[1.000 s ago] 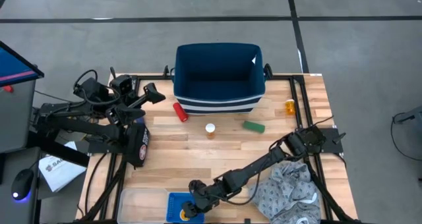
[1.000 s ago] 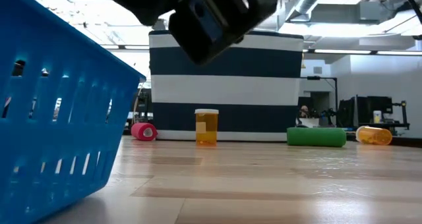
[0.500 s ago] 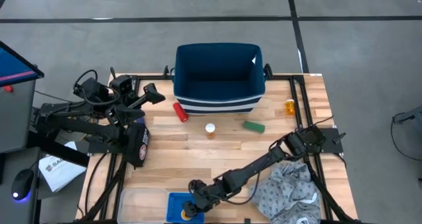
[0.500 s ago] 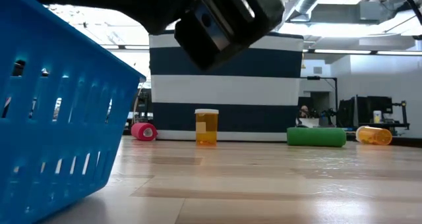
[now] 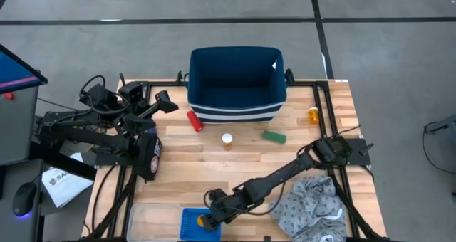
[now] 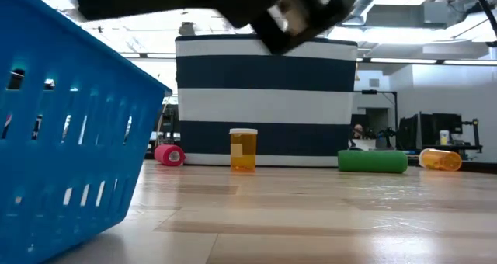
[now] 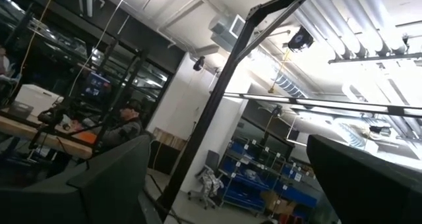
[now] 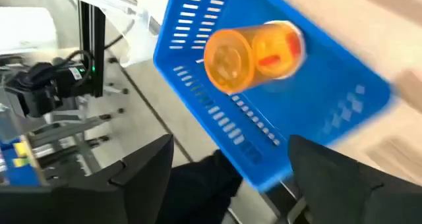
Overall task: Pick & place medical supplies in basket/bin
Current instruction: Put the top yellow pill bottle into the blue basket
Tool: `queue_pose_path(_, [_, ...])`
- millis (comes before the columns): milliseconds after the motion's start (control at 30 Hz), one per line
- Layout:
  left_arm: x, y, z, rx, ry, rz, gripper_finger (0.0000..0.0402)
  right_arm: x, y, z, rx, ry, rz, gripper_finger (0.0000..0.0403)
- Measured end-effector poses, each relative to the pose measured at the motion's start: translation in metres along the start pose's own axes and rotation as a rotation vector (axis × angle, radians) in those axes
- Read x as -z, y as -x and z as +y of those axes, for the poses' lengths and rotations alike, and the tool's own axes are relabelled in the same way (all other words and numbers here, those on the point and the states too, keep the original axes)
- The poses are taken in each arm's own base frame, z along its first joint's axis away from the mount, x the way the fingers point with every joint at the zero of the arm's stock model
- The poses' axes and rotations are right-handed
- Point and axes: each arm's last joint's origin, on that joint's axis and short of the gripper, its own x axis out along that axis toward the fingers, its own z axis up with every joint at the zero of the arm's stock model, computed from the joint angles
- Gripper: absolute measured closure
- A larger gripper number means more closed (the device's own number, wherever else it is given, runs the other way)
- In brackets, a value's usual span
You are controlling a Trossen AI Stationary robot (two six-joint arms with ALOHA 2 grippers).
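You are working in a robotics lab: exposed ceiling ducts, strip lights, blue storage shelves and cluttered workbenches are surrounding the wooden table.

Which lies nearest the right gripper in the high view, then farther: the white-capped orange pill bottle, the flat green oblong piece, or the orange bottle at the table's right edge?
From the right gripper, over the blue basket:
1. White-capped orange pill bottle, table centre.
2. Flat green oblong piece, right of it.
3. Orange bottle, right edge.

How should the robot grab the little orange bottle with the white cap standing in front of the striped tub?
Probably from straight above: the translucent orange pill bottle with the white cap stands upright with clear table all round. Close the jaws across its round orange body just under the cap, where the sides are straight.
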Motion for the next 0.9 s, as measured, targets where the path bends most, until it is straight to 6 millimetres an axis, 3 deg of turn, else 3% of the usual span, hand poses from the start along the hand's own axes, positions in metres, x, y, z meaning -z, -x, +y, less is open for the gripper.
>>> queue_pose_path(267, [0.001, 0.000, -0.001, 0.027, 0.014, 0.026, 0.0002, 0.005, 0.077, -0.002, 0.288, 0.053, -0.049, 0.0106])
queue_pose_path(500, [0.009, 0.001, 0.002, 0.065, 0.090, 0.158, 0.0002, 0.037, 0.141, -0.021, 0.622, 0.029, -0.130, 0.0106])
queue_pose_path(700, [0.014, 0.001, 0.001, 0.095, 0.127, 0.225, 0.0002, 0.048, 0.171, -0.036, 0.838, -0.054, -0.238, 0.0106])
queue_pose_path(900, [0.014, 0.000, -0.002, 0.122, 0.128, 0.222, 0.0002, 0.025, 0.181, -0.047, 0.871, -0.058, -0.238, 0.0106])
